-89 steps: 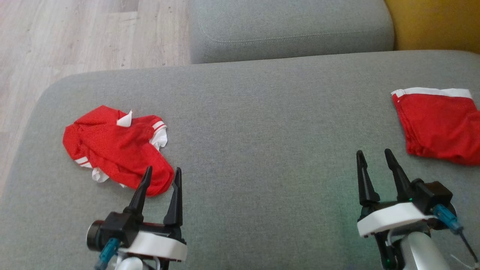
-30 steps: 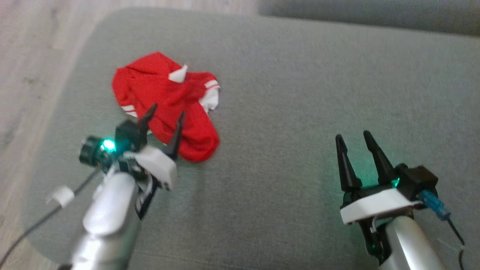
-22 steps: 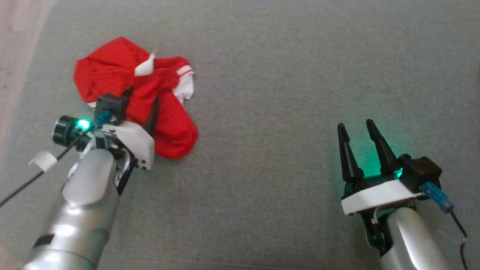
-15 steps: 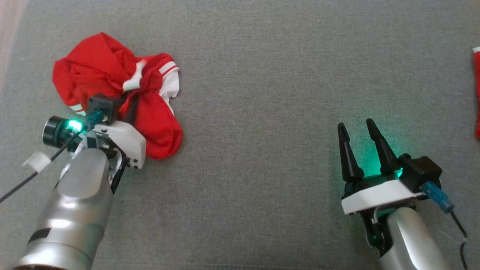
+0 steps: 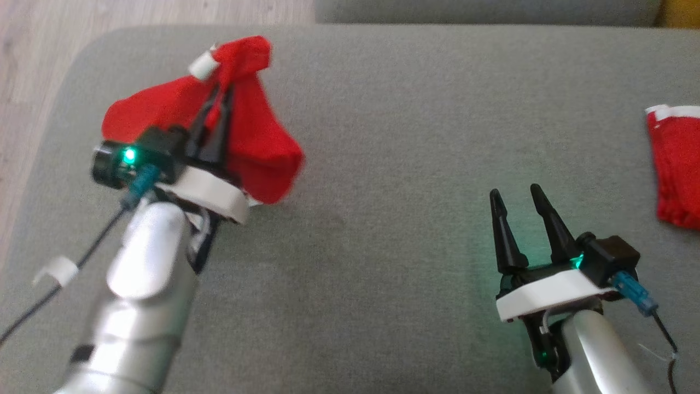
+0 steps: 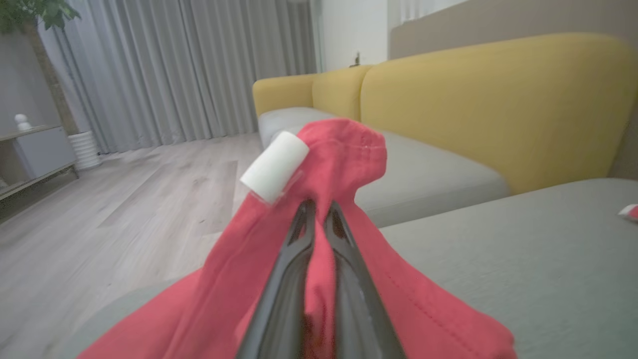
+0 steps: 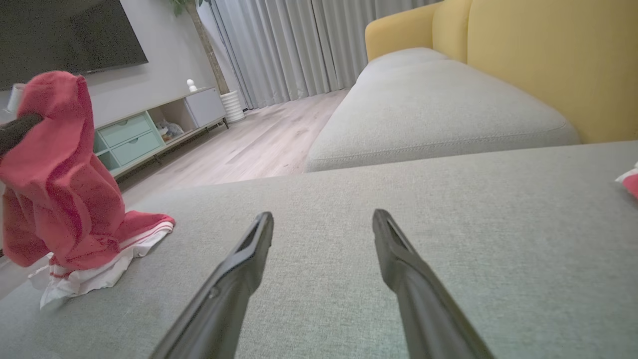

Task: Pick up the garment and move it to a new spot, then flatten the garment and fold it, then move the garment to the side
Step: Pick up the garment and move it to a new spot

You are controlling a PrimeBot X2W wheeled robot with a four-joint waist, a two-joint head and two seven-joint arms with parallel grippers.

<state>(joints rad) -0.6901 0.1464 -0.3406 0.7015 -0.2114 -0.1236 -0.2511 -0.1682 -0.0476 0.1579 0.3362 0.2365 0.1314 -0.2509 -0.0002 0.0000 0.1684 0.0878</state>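
L pincer clamped tight on bunched red mesh garment w/ white trim, peak raised above grey woven sofa seat, hem resting on seat's left end | R pincer spread wide, empty, over seat's right half | 2nd red cloth, white band, flat at seat's right edge | curled white tag at garment top

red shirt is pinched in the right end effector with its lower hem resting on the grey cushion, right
Not quite: the left end effector pinches the red shirt, as the head view shows; the right end effector stands open and empty. The lower hem does rest on the grey cushion.
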